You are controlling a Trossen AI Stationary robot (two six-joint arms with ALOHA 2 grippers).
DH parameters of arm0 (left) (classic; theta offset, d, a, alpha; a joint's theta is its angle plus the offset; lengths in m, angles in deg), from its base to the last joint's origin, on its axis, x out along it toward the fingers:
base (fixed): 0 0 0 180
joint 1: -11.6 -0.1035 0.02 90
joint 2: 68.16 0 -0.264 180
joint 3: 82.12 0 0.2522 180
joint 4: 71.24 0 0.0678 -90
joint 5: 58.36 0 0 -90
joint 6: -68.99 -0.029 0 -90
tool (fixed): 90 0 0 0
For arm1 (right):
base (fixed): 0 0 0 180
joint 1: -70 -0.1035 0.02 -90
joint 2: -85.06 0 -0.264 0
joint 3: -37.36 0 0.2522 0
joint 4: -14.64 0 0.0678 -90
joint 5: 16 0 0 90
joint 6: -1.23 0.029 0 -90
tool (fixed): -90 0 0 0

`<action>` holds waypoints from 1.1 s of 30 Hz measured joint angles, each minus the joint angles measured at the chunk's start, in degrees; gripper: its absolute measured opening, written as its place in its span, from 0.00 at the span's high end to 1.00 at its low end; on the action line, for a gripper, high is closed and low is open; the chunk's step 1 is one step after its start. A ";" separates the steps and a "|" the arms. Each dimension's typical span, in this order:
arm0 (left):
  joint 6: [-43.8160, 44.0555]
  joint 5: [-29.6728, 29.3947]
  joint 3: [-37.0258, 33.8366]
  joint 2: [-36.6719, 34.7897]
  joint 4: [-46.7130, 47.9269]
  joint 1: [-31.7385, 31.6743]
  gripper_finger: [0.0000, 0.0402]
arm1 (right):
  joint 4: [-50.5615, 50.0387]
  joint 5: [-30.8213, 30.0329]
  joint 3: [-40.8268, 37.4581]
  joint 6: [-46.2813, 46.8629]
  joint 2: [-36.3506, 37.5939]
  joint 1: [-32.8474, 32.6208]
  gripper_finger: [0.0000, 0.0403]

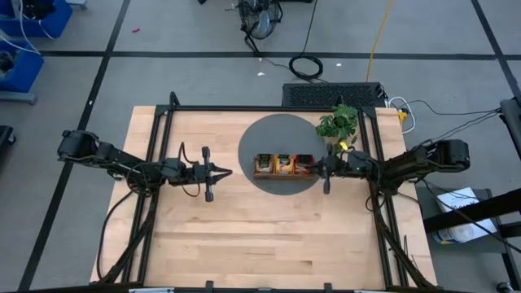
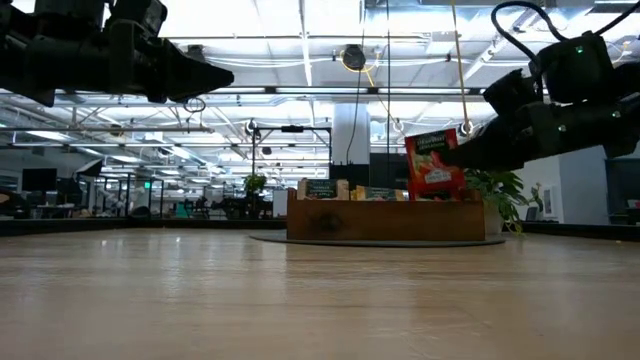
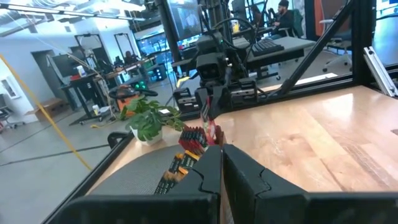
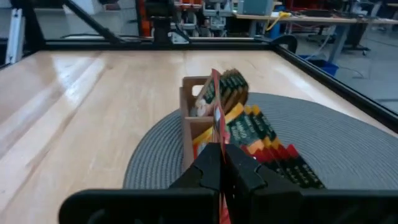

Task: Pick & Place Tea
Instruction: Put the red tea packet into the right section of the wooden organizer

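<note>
One red sachet [image 2: 434, 163] pinched above tray [image 2: 385, 220]; three compartments, apparently filled.

Looks like a big robot lab: desks with screens [image 3: 185, 17], loose cables [image 1: 306, 67] on the grey floor, a black metal frame [image 1: 244, 108] round the wooden counter [image 1: 244, 236].

Grey mat [image 1: 244, 236] all round tray [image 1: 283, 166]; plant [image 1: 338, 124] crowds tray's far-right corner.

Tray [image 1: 283, 175] on mat [image 1: 260, 142], plant [image 1: 338, 124] behind.
</note>
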 joint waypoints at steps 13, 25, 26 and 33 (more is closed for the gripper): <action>0.20 0.00 0.00 0.00 -0.05 0.00 0.94 | -4.95 -4.20 -0.09 -1.27 0.00 -0.41 1.00; 0.31 0.00 0.00 0.00 -0.05 0.00 0.94 | -6.29 -4.22 -0.16 1.62 0.00 -0.41 0.93; 0.41 -0.02 0.00 0.00 -0.02 0.00 0.94 | -6.28 -4.39 -0.16 1.80 0.00 -0.41 0.91; 0.43 -0.02 0.00 0.00 -0.02 0.00 0.94 | -6.08 -6.97 -0.16 2.21 0.00 -0.41 0.80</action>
